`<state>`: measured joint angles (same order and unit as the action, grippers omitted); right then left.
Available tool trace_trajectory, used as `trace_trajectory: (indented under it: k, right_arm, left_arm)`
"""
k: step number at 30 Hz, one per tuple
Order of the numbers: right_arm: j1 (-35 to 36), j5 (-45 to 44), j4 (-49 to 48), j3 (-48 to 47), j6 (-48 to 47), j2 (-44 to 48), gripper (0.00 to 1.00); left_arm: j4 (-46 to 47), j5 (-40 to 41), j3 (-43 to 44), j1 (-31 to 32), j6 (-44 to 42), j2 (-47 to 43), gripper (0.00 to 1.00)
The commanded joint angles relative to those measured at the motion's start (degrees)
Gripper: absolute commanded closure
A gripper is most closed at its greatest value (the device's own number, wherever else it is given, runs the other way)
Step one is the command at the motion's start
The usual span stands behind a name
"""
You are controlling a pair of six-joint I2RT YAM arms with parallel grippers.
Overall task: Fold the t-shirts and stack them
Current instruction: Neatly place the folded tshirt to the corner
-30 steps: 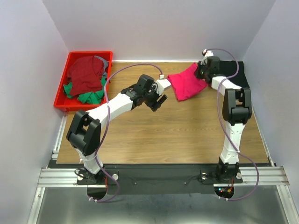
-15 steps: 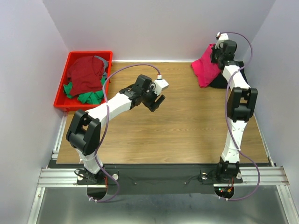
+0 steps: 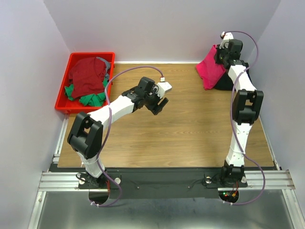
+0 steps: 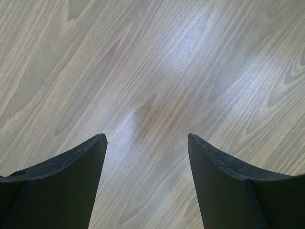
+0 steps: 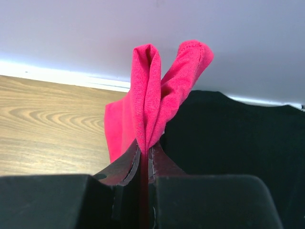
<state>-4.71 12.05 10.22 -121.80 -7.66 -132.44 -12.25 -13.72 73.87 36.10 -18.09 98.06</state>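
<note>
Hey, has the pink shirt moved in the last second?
Yes. The pink shirt, pinched in the right hand, has swung right, away from the red bin, to the far right corner above the black shirt.

Left arm (image 3: 116, 106) of slim white moulded link segments joined by bulky matte black joint housings (image 3: 86, 136); right arm (image 3: 237, 138) built the same, white tubes between black elbow blocks (image 3: 244, 107); a thin purple cable (image 3: 109, 86) trails along each arm from base to wrist; a small white camera block (image 3: 165, 87) on the left wrist, another white block (image 3: 228, 36) on the right; left gripper (image 3: 159, 108) black, its broad matte fingers (image 4: 66, 186) tapering to curved tips with faintly grainy edges; right gripper (image 5: 144, 149) with the same dark wedge-shaped fingertips (image 5: 125, 167) on a flat black body; tiny red and green lights (image 3: 228, 194) at the right base.
</note>
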Motion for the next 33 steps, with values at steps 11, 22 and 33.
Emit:
trace_trajectory:
  k: [11,22,33]
  right_arm:
    - [-2.2,1.2,2.1,-7.7,5.0,6.3,0.99]
    - [-4.6,2.2,3.0,-10.0,4.7,5.0,1.00]
    - [-7.7,1.6,3.0,-9.8,-2.3,0.0,0.99]
  left_arm:
    - [1.2,-1.3,-0.7,-0.5,0.4,-1.8,0.20]
    - [0.8,-1.8,-0.6,-0.4,0.2,-1.6,0.19]
    - [-0.7,-3.1,0.6,-0.4,0.2,-0.5,0.19]
